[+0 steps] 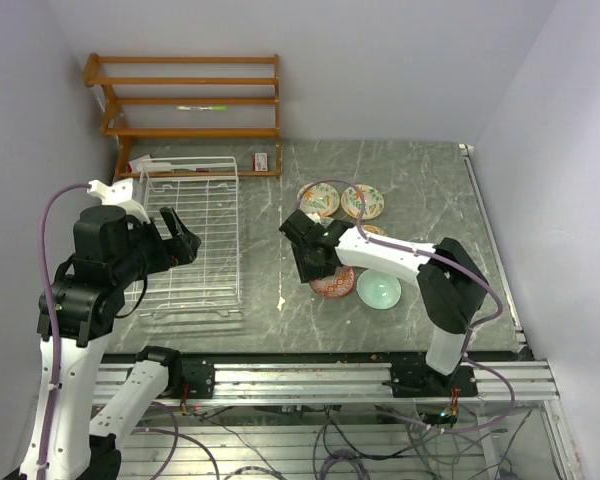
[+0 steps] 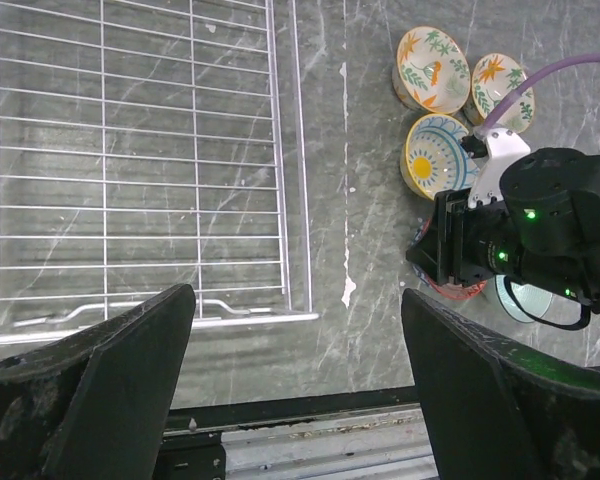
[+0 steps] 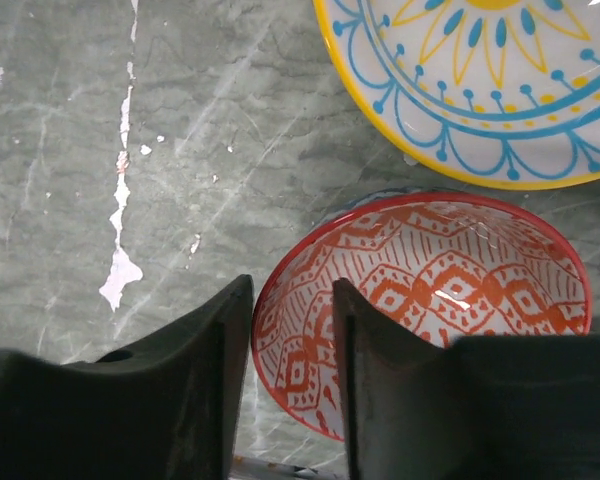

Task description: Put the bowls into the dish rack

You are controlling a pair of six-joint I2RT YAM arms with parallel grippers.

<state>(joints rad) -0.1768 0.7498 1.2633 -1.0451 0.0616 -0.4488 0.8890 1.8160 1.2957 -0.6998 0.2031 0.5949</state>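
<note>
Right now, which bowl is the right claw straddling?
The red-and-orange patterned bowl: its rim sits between the fingers of the right claw. The yellow-and-blue one lies beside it.

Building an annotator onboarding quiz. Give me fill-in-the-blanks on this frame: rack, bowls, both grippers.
1. The dish rack holds ___ bowls.
2. The right gripper straddles the red bowl at its ___.
3. The only plain bowl is mint ___.
4. The left gripper hangs over the rack with its jaws ___.
Missing words: zero; rim; green; open.

Five bowls (image 2: 430, 68), maybe sixth hidden; one dish rack (image 1: 238, 235).
</note>
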